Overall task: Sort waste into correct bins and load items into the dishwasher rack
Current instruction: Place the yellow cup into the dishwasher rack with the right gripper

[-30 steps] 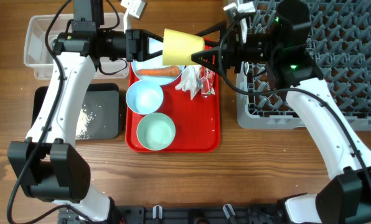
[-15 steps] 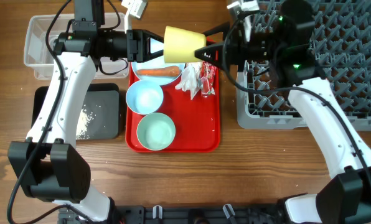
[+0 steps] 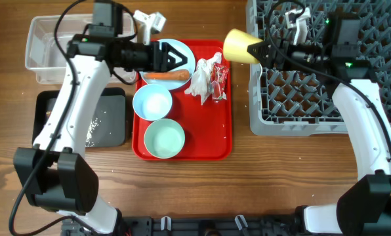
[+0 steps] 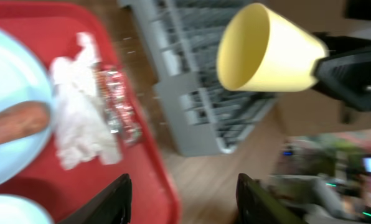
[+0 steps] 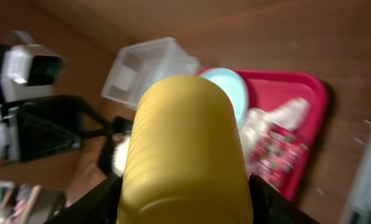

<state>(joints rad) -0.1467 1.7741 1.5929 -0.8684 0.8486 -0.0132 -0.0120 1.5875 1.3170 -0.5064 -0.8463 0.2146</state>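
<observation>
The small yellow plastic cup (image 3: pixel 241 46) has left the space above the flat red tray (image 3: pixel 208 131), where both arms met a moment ago. It now hangs on its side at the left wall of the grey plastic dishwasher rack (image 3: pixel 313 105), with its open mouth facing left. The right gripper (image 3: pixel 264 49) alone clamps its base. The left gripper (image 3: pixel 174 58) has let go, and its fingers (image 4: pixel 111 202) are spread wide with nothing between them.

Nearest the robot, the wooden table (image 3: pixel 248 190) is bare grain. On the red tray sits a smooth pale green bowl (image 3: pixel 164 139), and just beyond it a smaller white-blue bowl (image 3: pixel 152 102). To the left lies a shallow black tray (image 3: pixel 110 118) sprinkled with white rice grains (image 3: pixel 90 128). Farther on, an orange carrot (image 3: pixel 168 76) rests on a round pale blue plate (image 3: pixel 190 56), beside crumpled white and red-printed wrappers (image 3: pixel 207 80). A narrow strip of wood separates the tray from the pegged rack. At the far left stands a clear plastic box (image 3: pixel 41 42).
</observation>
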